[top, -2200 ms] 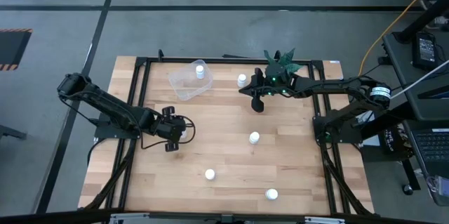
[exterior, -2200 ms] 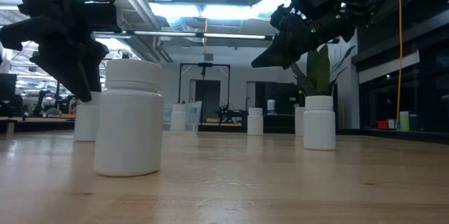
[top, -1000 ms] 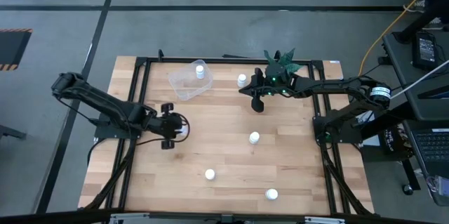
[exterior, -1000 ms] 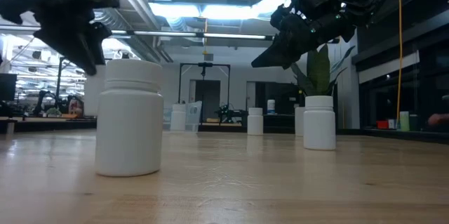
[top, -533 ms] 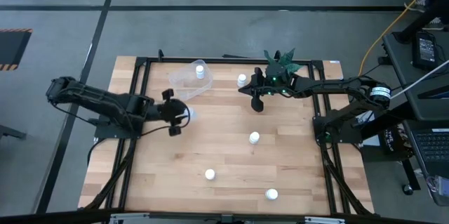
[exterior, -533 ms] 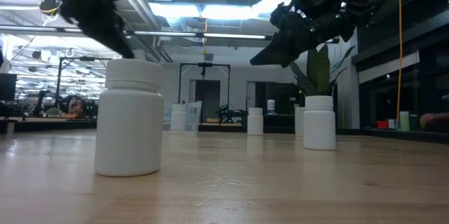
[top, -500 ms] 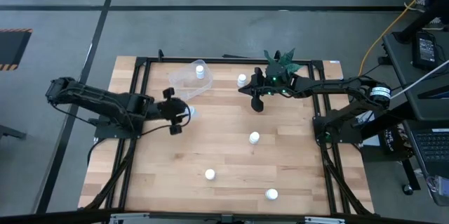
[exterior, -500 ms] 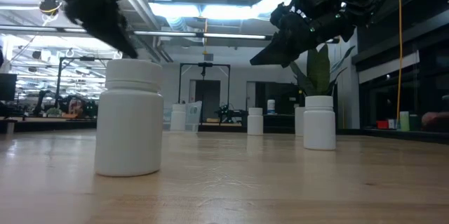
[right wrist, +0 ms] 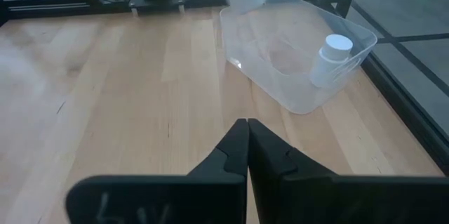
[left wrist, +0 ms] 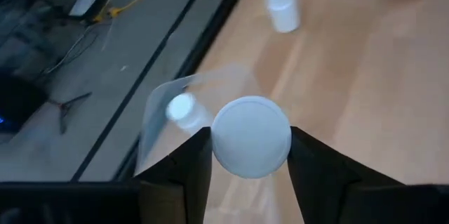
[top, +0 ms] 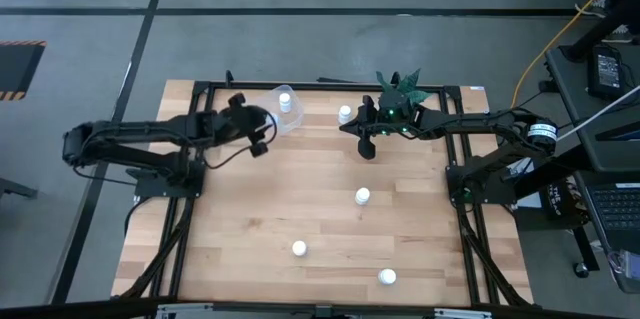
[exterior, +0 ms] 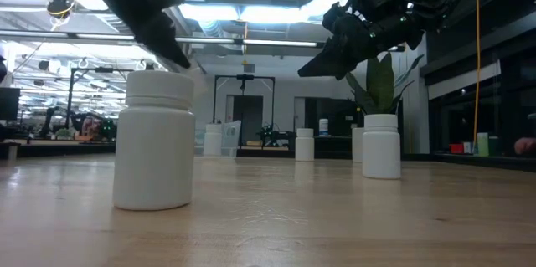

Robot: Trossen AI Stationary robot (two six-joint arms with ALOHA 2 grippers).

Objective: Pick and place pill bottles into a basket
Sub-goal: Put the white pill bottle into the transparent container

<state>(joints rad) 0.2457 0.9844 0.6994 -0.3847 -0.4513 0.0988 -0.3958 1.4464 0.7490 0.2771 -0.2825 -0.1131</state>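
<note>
My left gripper [top: 260, 131] is shut on a white pill bottle [left wrist: 251, 136] and hangs over the near edge of the clear basket [top: 270, 114]. One bottle [top: 286, 101] stands inside the basket. Several more bottles stand on the table: one [top: 345, 113] right of the basket, one [top: 362, 196] mid-table and two [top: 299, 249] [top: 387, 277] near the front edge. My right gripper [top: 366, 145] is shut and empty, raised above the table right of the basket. My left gripper pinches the bottle between its two fingers [left wrist: 193, 164], one on each side of the body just below the cap [left wrist: 217, 143]. The fingers come from above at a slant. The bottle is tilted, cap leaning back toward my left wrist, lifted clear above the basket [left wrist: 200, 97].
A potted green plant [top: 400, 91] stands at the far edge behind my right gripper. In the low view one bottle [exterior: 155, 141] stands close to the camera. Bare wood lies between the bottles mid-table.
My left gripper has carried the bottle up and toward the table's far edge, from mid-table on the left to above the basket's near edge. It first closed on the bottle. My right arm has kept still.
</note>
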